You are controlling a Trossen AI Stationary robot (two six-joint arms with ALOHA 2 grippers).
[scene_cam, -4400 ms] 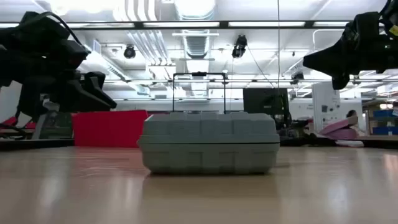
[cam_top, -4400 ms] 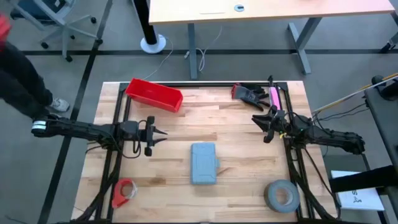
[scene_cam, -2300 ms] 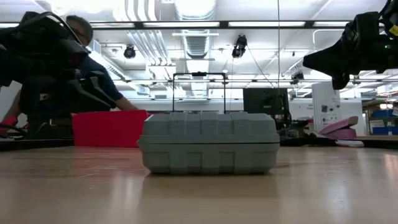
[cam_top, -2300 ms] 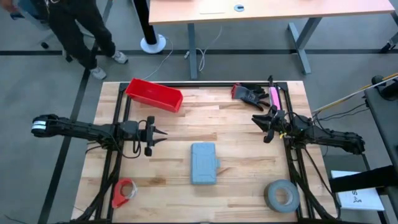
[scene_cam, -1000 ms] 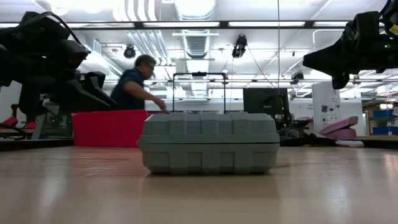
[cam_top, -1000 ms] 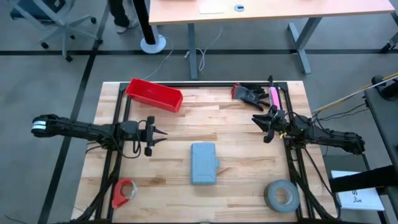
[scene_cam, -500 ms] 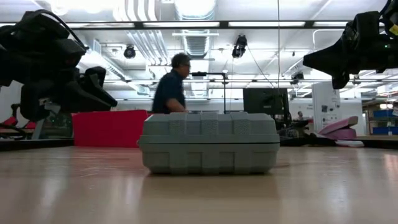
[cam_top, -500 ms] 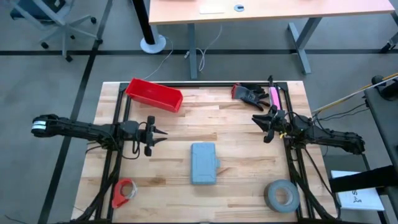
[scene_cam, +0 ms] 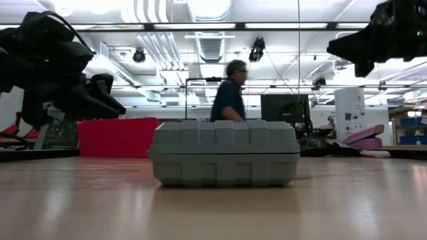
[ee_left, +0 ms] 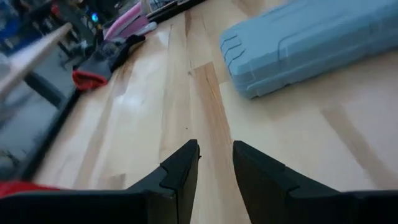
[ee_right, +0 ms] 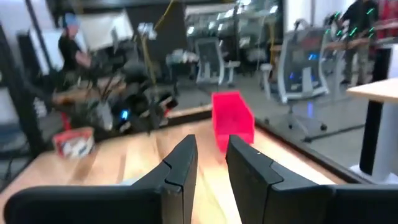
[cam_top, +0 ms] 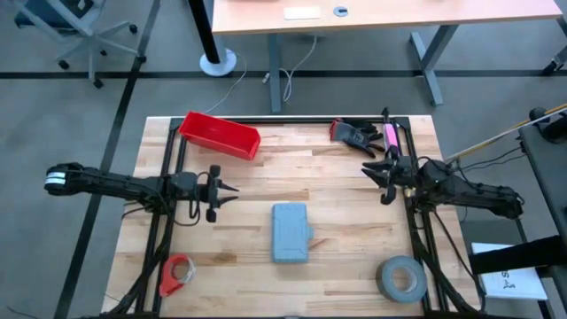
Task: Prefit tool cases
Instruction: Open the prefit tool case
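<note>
The grey-blue tool case (cam_top: 290, 233) lies shut and flat on the wooden table, a little nearer the near edge than the middle; it also shows in the low view (scene_cam: 223, 152) and the left wrist view (ee_left: 311, 40). My left gripper (cam_top: 232, 190) hovers to the case's left and a little farther back. Its fingers (ee_left: 216, 149) stand a narrow gap apart with nothing between them. My right gripper (cam_top: 365, 168) hangs high at the table's right side (scene_cam: 333, 48) and points level toward the left. A narrow gap shows between its fingers (ee_right: 210, 143), and they hold nothing.
A red bin (cam_top: 219, 135) stands at the far left. Black-and-red gloves (cam_top: 354, 133) and a pink tool (cam_top: 390, 137) lie at the far right. A grey tape roll (cam_top: 400, 278) sits near right, a red roll (cam_top: 177, 273) near left. A person (scene_cam: 230, 97) walks behind the table.
My right gripper has risen a little above the table's right side, its fingers still a narrow gap apart. The case has not moved. A person in the room behind has walked from left to right past the case.
</note>
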